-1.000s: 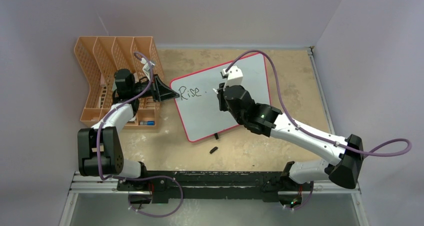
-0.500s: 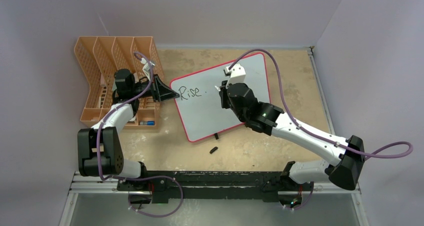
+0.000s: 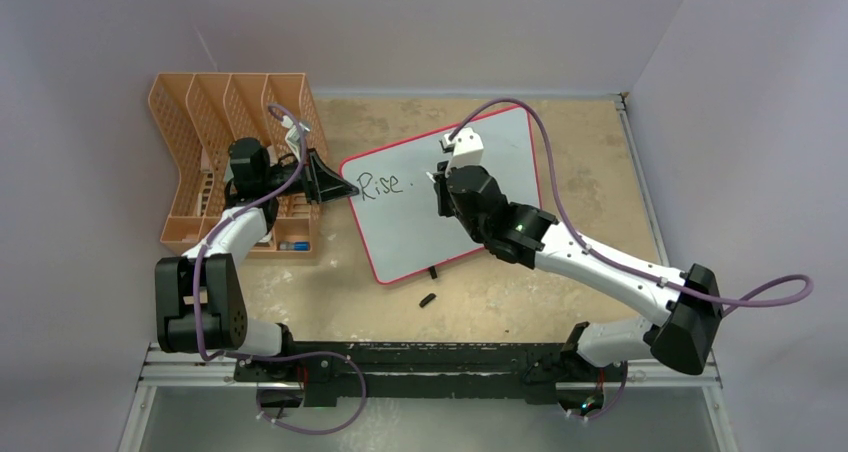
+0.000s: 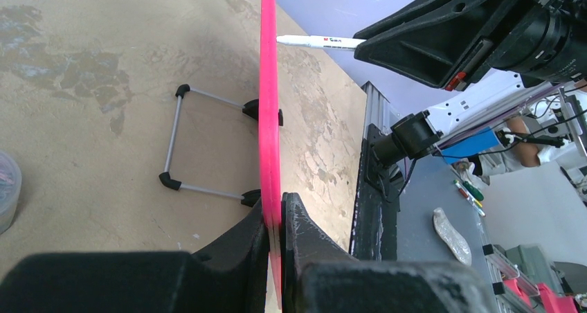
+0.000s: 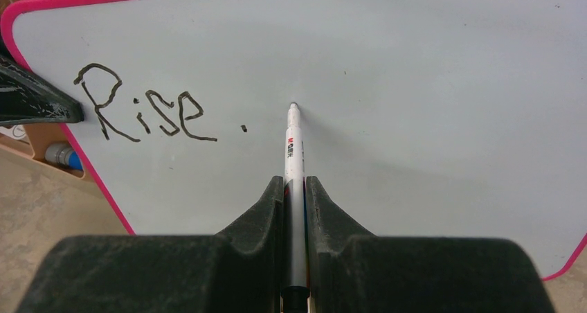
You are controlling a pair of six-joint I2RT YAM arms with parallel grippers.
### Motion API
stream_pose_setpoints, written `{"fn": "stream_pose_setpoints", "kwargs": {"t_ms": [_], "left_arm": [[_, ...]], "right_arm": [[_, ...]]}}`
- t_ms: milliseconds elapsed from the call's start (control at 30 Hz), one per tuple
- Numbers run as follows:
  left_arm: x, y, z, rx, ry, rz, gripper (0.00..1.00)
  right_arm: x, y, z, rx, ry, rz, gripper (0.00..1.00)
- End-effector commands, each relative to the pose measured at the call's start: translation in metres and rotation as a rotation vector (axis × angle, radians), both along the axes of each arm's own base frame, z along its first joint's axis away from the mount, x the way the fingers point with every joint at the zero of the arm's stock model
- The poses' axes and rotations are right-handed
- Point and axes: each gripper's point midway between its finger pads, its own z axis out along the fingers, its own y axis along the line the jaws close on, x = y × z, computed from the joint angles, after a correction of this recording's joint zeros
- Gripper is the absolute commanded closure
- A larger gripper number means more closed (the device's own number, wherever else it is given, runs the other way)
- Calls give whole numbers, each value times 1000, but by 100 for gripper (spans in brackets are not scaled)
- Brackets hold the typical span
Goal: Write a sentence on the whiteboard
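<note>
From above, the whiteboard [image 3: 400, 234] stands on the tabletop [image 3: 590, 172]. It is white with a pink rim. The sentence [image 3: 380, 183] reads only "Rise ." in thin black letters. The left end effector [image 3: 347, 191] pinches the board's left edge. The right arm hides part of the board.

From the left wrist, the board shows only its pink edge, so the writing is hidden.

From the right wrist, the right end effector [image 5: 294, 188] squeezes a white marker [image 5: 293, 147]. Its tip touches the board, right of the dot. 2 board corners are cut off.
</note>
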Motion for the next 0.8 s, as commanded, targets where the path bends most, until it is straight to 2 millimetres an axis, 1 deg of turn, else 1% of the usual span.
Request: {"fn": "stream_pose_setpoints", "kwargs": {"t_ms": [0,233,767], "left_arm": [[0,-6,8,10,-46,-17,100],[-1,-6,8,9,-47,-19,100],[0,-6,9,10,-49,-17,100]], "right_arm": [[7,6,27,53,-60,-5,100],[10,7,27,45,-65,-12,100],[14,15,35,58,-78,6,100]]}}
